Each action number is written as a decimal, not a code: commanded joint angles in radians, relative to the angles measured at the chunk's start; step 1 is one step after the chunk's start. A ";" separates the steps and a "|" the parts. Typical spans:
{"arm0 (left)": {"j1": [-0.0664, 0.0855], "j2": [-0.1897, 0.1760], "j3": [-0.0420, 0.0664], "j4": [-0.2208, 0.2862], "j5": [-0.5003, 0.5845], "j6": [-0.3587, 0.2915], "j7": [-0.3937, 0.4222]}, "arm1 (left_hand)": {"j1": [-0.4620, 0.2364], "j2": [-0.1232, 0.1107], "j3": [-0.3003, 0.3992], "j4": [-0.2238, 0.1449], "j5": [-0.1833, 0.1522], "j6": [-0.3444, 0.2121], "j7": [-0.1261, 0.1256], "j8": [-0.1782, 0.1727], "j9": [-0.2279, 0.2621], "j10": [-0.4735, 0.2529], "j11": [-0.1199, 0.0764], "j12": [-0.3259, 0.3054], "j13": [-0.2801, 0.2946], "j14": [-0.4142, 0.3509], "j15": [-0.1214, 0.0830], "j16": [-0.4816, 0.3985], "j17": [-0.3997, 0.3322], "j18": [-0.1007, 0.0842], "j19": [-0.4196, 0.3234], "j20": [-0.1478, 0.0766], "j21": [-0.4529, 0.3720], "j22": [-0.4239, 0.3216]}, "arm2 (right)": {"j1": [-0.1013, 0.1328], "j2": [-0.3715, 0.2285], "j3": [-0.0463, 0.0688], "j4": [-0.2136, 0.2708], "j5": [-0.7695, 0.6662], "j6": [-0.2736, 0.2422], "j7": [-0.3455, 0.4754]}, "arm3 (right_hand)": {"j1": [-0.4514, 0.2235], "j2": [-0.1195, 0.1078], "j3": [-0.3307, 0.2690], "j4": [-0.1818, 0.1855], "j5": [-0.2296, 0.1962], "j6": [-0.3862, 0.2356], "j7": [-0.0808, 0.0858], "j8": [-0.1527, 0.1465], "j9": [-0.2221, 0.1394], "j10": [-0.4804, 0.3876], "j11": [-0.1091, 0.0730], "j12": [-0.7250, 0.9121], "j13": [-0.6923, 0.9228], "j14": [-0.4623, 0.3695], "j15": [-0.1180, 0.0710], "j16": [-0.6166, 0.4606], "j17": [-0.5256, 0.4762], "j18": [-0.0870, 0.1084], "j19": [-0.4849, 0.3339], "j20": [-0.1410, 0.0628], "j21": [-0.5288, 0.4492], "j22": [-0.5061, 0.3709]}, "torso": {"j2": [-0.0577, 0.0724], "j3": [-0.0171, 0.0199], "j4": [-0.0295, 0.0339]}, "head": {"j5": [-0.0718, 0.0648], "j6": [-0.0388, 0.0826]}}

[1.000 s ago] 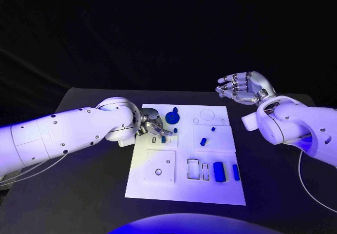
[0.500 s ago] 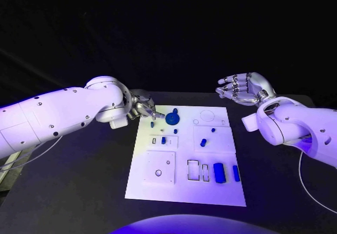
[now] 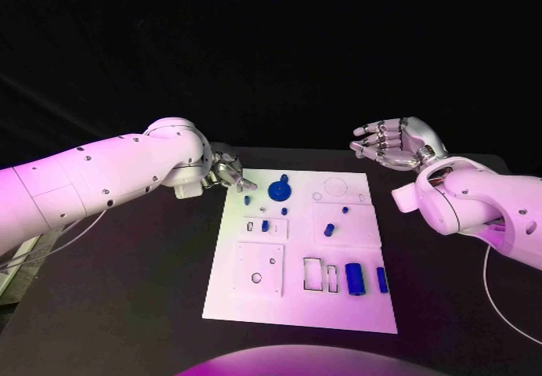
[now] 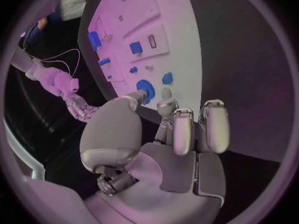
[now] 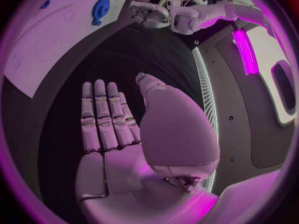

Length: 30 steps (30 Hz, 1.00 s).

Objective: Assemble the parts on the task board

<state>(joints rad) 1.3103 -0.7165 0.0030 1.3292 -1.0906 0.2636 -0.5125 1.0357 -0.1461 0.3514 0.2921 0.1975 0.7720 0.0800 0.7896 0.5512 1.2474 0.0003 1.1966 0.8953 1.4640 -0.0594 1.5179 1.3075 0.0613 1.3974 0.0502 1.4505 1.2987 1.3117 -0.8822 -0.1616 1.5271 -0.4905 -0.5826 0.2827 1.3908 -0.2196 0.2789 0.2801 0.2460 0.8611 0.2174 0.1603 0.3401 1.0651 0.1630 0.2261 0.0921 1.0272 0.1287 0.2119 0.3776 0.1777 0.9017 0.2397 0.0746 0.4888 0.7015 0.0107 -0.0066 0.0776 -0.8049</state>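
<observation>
Board (image 3: pixel 339 305): white plate, centre of the head view, on the black table (image 3: pixel 135 313). Parts on it: blue disc (image 3: pixel 278 189) at upper left; small peg (image 3: pixel 247 199) just below the disc; peg (image 3: pixel 265 225) in a framed recess left of centre; peg (image 3: pixel 329 229) right of centre; two long blocks (image 3: pixel 355 278) at lower right, side by side. Left hand (image 3: pixel 227 174): upper left of the frame, at the board's far-left corner, beside the disc; fingers partly curled, whether they pinch anything cannot be told. Right hand (image 3: pixel 391 143): upper right, raised beyond the board's far-right corner, fingers apart, released, holding nothing

Left wrist view: left hand (image 4: pixel 168 144), fingers bent toward the board (image 4: pixel 181 59); disc (image 4: pixel 145 90) just past the fingertips; nothing seen in the grasp

Right wrist view: right hand (image 5: pixel 118 134), fingers straight and together, palm bare; board (image 5: pixel 50 40) at upper left with the disc (image 5: pixel 99 9); left hand (image 5: pixel 149 12) at upper centre
</observation>
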 commanded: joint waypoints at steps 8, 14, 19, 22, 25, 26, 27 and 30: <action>0.002 0.048 -0.014 -0.076 -0.038 0.061 -0.001 | -0.003 0.012 -0.010 0.001 0.001 0.012 0.002 0.000 -0.001 -0.003 0.008 0.003 -0.001 0.078 0.007 -0.001 0.162 0.000 0.002 0.008 -0.005 -0.002 | -0.001 0.003 0.000 -0.001 -0.003 0.009 0.007 | -0.011 0.001 -0.007 0.002 -0.003 -0.006 0.020 -0.006 -0.001 0.002 0.007 0.002 -0.002 -0.005 0.002 -0.004 -0.001 0.004 -0.004 0.006 -0.004 -0.002 | 0.002 -0.0005 -0.0031 | 0.008 0.001; 0.002 0.061 -0.018 -0.096 -0.017 0.064 0.001 | -0.006 0.014 -0.012 0.001 0.001 0.015 0.001 0.000 -0.001 -0.002 0.007 0.005 0.001 0.078 0.007 -0.001 0.162 -0.001 0.003 0.008 -0.004 0.000 | -0.001 0.004 0.000 -0.001 -0.003 0.008 0.007 | -0.011 0.001 -0.008 0.002 -0.003 -0.007 0.020 -0.006 -0.001 0.001 0.007 0.002 -0.003 -0.005 0.002 -0.004 -0.002 0.004 -0.004 0.006 -0.004 -0.003 | 0.001 0.0010 -0.0015 | 0.005 -0.001; 0.001 0.068 -0.022 -0.104 -0.007 0.069 0.000 | -0.009 0.016 -0.014 0.002 0.000 0.017 0.001 0.000 -0.001 -0.002 0.007 0.005 0.002 0.078 0.007 -0.002 0.162 0.000 0.000 0.008 -0.006 -0.003 | -0.001 0.005 0.000 0.000 -0.003 0.008 0.007 | -0.011 0.001 -0.008 0.002 -0.003 -0.007 0.020 -0.006 -0.001 0.001 0.007 0.002 -0.003 -0.005 0.002 -0.004 -0.002 0.004 -0.004 0.006 -0.004 -0.003 | 0.002 0.0001 -0.0022 | 0.004 -0.002; 0.000 0.072 -0.024 -0.109 -0.001 0.070 0.000 | -0.009 0.016 -0.014 0.002 0.000 0.017 0.001 0.000 -0.001 -0.002 0.007 0.005 0.002 0.078 0.007 -0.002 0.162 0.000 0.000 0.008 -0.006 -0.003 | -0.001 0.005 0.000 -0.001 -0.003 0.008 0.007 | -0.011 0.001 -0.008 0.002 -0.003 -0.007 0.020 -0.006 -0.001 0.001 0.007 0.002 -0.003 -0.005 0.002 -0.004 -0.002 0.004 -0.004 0.006 -0.004 -0.003 | 0.003 -0.0004 -0.0021 | 0.003 -0.003; -0.001 0.077 -0.026 -0.115 0.003 0.071 0.000 | -0.010 0.017 -0.015 0.002 0.000 0.018 0.001 0.000 -0.001 -0.003 0.007 0.005 0.001 0.078 0.007 -0.002 0.161 0.000 0.000 0.008 -0.006 -0.004 | -0.001 0.005 0.000 -0.001 -0.003 0.006 0.009 | -0.011 0.001 -0.008 0.002 -0.003 -0.007 0.020 -0.006 -0.001 0.001 0.007 0.002 -0.003 -0.005 0.002 -0.004 -0.002 0.004 -0.004 0.006 -0.004 -0.003 | 0.002 -0.0004 -0.0008 | 0.003 -0.006; -0.002 0.079 -0.027 -0.117 0.005 0.071 0.000 | -0.010 0.017 -0.015 0.002 0.000 0.018 0.001 0.000 -0.001 -0.003 0.007 0.005 0.001 0.078 0.007 -0.002 0.161 0.000 0.000 0.008 -0.006 -0.004 | -0.001 0.005 0.000 -0.001 -0.003 0.006 0.009 | -0.011 0.001 -0.008 0.002 -0.003 -0.007 0.020 -0.006 -0.001 0.001 0.007 0.002 -0.003 -0.005 0.002 -0.004 -0.002 0.004 -0.004 0.006 -0.004 -0.003 | 0.001 -0.0001 -0.0012 | 0.004 -0.006; -0.002 0.080 -0.028 -0.119 0.006 0.072 0.001 | -0.010 0.017 -0.015 0.002 0.000 0.018 0.001 0.000 -0.001 -0.003 0.007 0.005 0.001 0.078 0.007 -0.002 0.161 0.000 0.000 0.008 -0.006 -0.004 | -0.001 0.005 0.000 -0.001 -0.003 0.006 0.010 | -0.012 0.002 -0.009 0.002 -0.003 -0.007 0.020 -0.006 -0.002 0.001 0.007 0.002 -0.004 -0.005 0.003 -0.005 -0.002 0.004 -0.004 0.006 -0.004 -0.004 | 0.001 0.0000 -0.0013 | 0.003 -0.007; -0.003 0.083 -0.031 -0.123 0.008 0.073 0.001 | -0.010 0.018 -0.015 0.002 0.000 0.018 0.000 0.000 -0.001 -0.003 0.007 0.004 0.000 0.078 0.007 -0.002 0.161 0.000 0.000 0.008 -0.006 -0.004 | -0.001 0.006 0.000 -0.001 -0.003 0.005 0.011 | -0.012 0.002 -0.009 0.002 -0.003 -0.007 0.020 -0.006 -0.002 0.001 0.007 0.002 -0.004 -0.005 0.003 -0.005 -0.002 0.004 -0.004 0.006 -0.004 -0.004 | 0.001 0.0000 -0.0017 | 0.003 -0.008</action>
<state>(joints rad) 1.3079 -0.6367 -0.0276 1.2074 -1.0980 0.3174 -0.5138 1.0264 -0.1368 0.3410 0.2926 0.1975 0.7813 0.0820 0.7896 0.5513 1.2438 0.0038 1.1965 0.8958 1.4632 -0.0586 1.5179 1.3075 0.0614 1.4010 0.0538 1.4505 1.2962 1.3109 -0.8775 -0.1616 1.5259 -0.4904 -0.5829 0.2832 1.3908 -0.2197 0.2761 0.2829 0.2460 0.8611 0.2174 0.1603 0.3394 1.0651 0.1630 0.2261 0.0892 1.0272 0.1286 0.2119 0.3770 0.1777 0.9017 0.2397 0.0747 0.4857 0.7033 0.0107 -0.0081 0.0805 -0.8112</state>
